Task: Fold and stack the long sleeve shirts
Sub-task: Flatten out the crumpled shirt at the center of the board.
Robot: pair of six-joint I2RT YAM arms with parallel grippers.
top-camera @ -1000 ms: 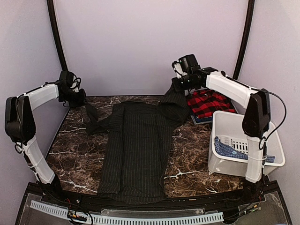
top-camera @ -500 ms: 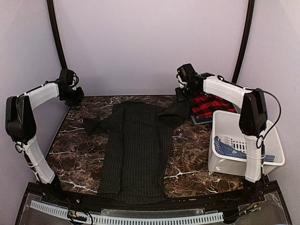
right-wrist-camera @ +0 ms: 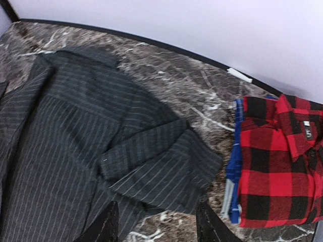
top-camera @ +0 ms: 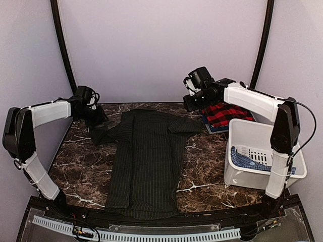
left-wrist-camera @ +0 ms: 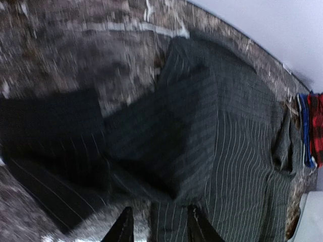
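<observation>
1. Both sleeves hung lifted from the grippers a second ago and now lie dropped. The left sleeve [top-camera: 102, 133] is spread out just left of the charcoal pinstriped shirt [top-camera: 146, 156], and the right sleeve [right-wrist-camera: 161, 166] sticks out to the right from that shirt's upper right part.
2. That charcoal shirt lies flat on the marble table [top-camera: 212, 156], collar at the far end and hem toward the arm bases.
3. At the shirt's far left, the left gripper [left-wrist-camera: 157, 224] hovers over the dropped sleeve, fingers parted with nothing between them.
4. At the shirt's far right corner, the right gripper [right-wrist-camera: 156, 219] hangs above the right sleeve, fingers spread wide and empty.
5. Right of the charcoal shirt, near its shoulder but apart from it, the red-and-black plaid shirt [right-wrist-camera: 280, 161] lies folded on a blue cloth [right-wrist-camera: 233, 174].
6. Further right of the charcoal shirt stands a white bin [top-camera: 242, 132].
</observation>
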